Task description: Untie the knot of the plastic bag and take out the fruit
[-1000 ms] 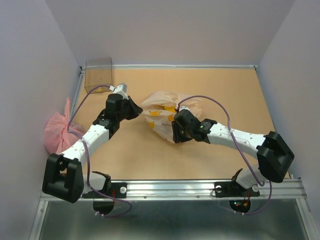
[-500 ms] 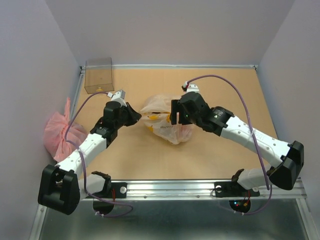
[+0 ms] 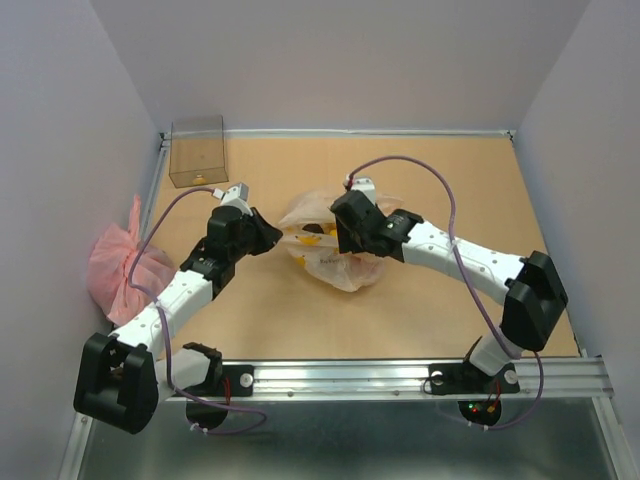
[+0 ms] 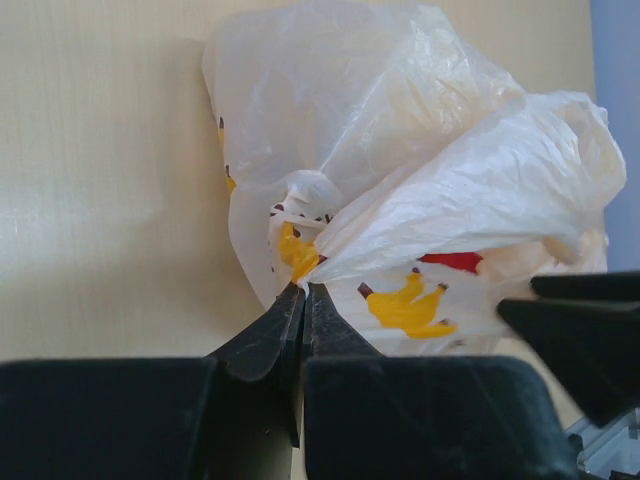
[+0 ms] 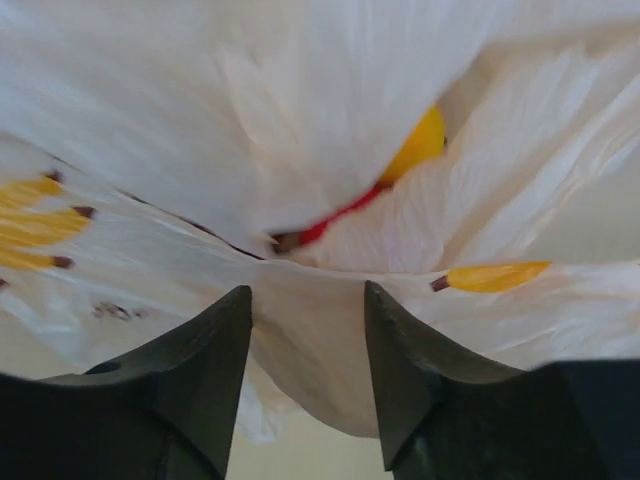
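Note:
The plastic bag [image 3: 322, 264], pale, crinkly and printed with yellow marks, lies mid-table. It fills the left wrist view [image 4: 400, 120] and the right wrist view [image 5: 300, 90]. My left gripper [image 3: 274, 234] is shut on a pinch of film at the bag's left edge [image 4: 303, 290]. My right gripper [image 3: 347, 244] is over the bag's top, open, with a fold of film between its fingers [image 5: 308, 290]. Fruit shows through the film: a yellow piece [image 5: 424, 141] and a red one [image 4: 455, 262]. I cannot pick out the knot among the bunched folds.
A pink crinkled bag [image 3: 118, 265] lies against the left wall. An amber translucent box [image 3: 197, 150] stands in the back left corner. A metal rail [image 3: 400, 374] runs along the near edge by the arm bases.
My right gripper swung from the bag's near right side up over its top and then a little left, its arm folding back. My left gripper stayed shut on the bag's left edge.

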Robot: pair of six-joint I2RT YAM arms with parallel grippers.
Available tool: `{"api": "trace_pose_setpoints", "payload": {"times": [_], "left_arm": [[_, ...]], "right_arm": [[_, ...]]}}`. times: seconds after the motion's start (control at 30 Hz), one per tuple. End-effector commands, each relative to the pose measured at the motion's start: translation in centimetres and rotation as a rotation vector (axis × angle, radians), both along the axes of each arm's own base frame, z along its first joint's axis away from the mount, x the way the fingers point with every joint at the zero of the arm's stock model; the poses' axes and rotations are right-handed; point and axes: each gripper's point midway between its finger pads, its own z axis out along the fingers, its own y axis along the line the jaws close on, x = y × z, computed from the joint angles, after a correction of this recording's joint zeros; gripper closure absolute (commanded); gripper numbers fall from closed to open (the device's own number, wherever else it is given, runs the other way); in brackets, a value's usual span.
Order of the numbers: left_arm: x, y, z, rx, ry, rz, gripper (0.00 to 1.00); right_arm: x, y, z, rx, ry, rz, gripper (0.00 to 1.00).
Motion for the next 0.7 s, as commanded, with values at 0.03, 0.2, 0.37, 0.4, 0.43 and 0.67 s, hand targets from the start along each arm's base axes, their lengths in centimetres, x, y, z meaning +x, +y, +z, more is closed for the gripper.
{"api": "trace_pose_setpoints", "payload": {"times": [0.03, 0.2, 0.37, 0.4, 0.43, 0.67], "left_arm": [[1.6, 0.3, 3.0, -0.088, -0.058, 0.105, 0.90], [2.3, -0.2, 2.7, -0.160, -0.030, 0.143, 0.88], [2.3, -1.7, 2.9, -0.175, -0.020, 0.064, 0.75], [2.2, -1.8, 3.3, -0.175, -0.032, 0.052, 0.70], [1.9, -1.8, 3.3, -0.152, -0.038, 0.029, 0.63], [0.3, -0.5, 8.3, -0.003, -0.199, -0.048, 0.18]], "right_arm": [[-4.9, -3.6, -5.3, 0.001, 0.140, -0.059, 0.55], [-8.9, -6.3, -9.9, 0.041, 0.236, -0.103, 0.73], [-9.6, -6.2, -11.7, 0.112, 0.249, -0.135, 0.79], [-9.7, -6.2, -12.0, 0.115, 0.250, -0.135, 0.79], [-9.8, -6.3, -12.3, 0.113, 0.255, -0.140, 0.79], [-9.1, -4.8, -8.2, 0.191, 0.190, -0.063, 0.67]]}}
